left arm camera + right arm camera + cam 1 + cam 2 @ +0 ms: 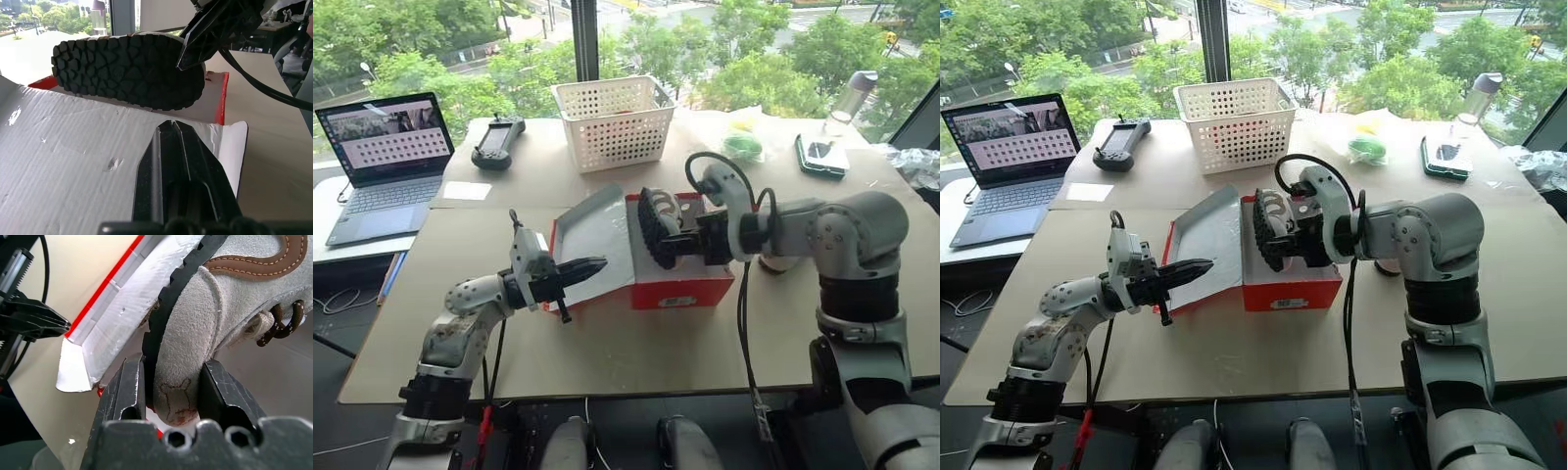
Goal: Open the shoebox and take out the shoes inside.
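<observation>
head views: shoebox (646, 264) on table (607, 352), lid open; right gripper (677, 241) clamps one shoe (658, 227) above box.
left wrist: left gripper (172, 142) clenched, empty, resting on lid (73, 166).
right wrist: fingers (128, 387) pinch shoe heel.
step: extracting first shoe.
next: likely clear box, set shoe down.

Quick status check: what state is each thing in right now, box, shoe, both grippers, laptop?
Red cardboard shoebox: open, hinged lid folded back to the robot's left.
White sneaker with dark treaded sole: lifted above the box, sole facing the robot's left.
Right gripper: shut on the sneaker's heel.
Left gripper: shut, resting against the lid's grey-white inside.
Grey laptop: open, screen lit.
</observation>
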Available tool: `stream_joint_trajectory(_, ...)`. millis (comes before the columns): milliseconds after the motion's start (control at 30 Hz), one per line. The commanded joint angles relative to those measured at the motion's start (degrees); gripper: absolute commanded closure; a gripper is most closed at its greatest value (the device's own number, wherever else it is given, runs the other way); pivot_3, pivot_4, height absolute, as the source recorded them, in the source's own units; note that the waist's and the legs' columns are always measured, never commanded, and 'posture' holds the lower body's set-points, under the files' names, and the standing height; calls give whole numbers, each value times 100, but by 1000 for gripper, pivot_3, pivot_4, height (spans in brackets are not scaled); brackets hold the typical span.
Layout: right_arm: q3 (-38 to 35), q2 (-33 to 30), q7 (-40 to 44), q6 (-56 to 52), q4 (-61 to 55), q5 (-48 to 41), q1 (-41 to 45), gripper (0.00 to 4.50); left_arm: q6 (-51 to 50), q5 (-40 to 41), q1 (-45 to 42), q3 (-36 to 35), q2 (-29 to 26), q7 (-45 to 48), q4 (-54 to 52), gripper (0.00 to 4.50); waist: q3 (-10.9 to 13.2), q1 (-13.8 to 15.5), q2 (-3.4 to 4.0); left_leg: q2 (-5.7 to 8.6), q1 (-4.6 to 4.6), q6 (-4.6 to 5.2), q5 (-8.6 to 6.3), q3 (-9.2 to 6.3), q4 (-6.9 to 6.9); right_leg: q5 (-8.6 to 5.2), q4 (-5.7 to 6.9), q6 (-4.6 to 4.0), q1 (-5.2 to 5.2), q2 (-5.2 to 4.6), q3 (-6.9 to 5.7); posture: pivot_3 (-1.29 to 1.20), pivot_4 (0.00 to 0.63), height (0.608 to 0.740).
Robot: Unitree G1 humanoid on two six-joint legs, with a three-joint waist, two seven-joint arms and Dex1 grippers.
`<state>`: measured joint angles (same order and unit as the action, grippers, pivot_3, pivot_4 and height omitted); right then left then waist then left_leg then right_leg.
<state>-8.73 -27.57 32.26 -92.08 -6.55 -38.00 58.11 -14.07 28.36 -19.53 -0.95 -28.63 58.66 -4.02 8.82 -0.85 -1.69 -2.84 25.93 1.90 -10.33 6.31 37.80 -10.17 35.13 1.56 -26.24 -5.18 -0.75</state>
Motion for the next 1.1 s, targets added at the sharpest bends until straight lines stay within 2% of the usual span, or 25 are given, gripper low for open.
stream_joint_trajectory(33, -810, -202, 93, -42, -59, -522, 388, 2988, 126, 71, -96, -49, 58, 52, -61, 4500, 0, 0, 0, 0, 0, 0, 0, -1, 0, 0, 0, 1, 1, 0, -2, 0, 150, 733)
stream_joint_trajectory(133, -1409, -430, 50, -42, 79, -646, 720, 2988, 173, 34, -87, -34, 120, 51, -28, 4500, 0, 9, 0, 0, 4, 0, 0, -1, -1, 1, -1, 3, 0, 0, -4, 0, 150, 733)
stream_joint_trajectory(267, -1888, -847, -421, 471, 554, -196, 1010, 2988, 188, 8, -89, -20, 169, 47, -11, 4500, 0, 13, 0, 1, 9, 0, 0, -1, 0, 0, -5, 2, -2, -2, -6, 0, 150, 733)
stream_joint_trajectory(467, -225, -2559, -1100, 2537, 1080, 1904, -235, 2988, 206, -7, -107, -13, 189, 47, 6, 4500, 0, 66, 0, 13, 10, 0, 0, 7, 0, -22, -13, -17, 1, -17, 2, 0, 150, 733)
stream_joint_trajectory(567, 382, -2943, -1335, 3077, 1233, 2650, -903, 2988, 203, 0, -127, 3, 205, 54, 9, 4500, 0, 13, 1, 16, 10, 2, -1, 10, 0, -22, -12, -15, -3, -16, 9, 0, 150, 733)
stream_joint_trajectory(767, 955, -3070, -1548, 3510, 1446, 3464, -1786, 2988, 203, 7, -145, 17, 215, 79, 21, 4500, 1, -49, 3, 4, -4, 2, 0, 8, -2, -3, 0, 17, -2, 5, 16, 0, 150, 733)
stream_joint_trajectory(867, 1167, -3012, -1554, 3552, 1473, 3733, -2060, 2988, 197, -1, -171, 33, 224, 85, 42, 4500, 1, -27, 3, 4, -9, 2, 0, 8, 1, -36, 0, 26, 3, 4, 16, 0, 150, 733)
stream_joint_trajectory(1100, 1374, -2839, -1324, 3387, 1383, 3893, -2341, 2988, 188, -7, -207, 48, 226, 97, 78, 4500, 1, -17, 3, 9, -9, 4, 1, 8, 6, -34, -5, 26, 6, -1, 29, 0, 150, 733)
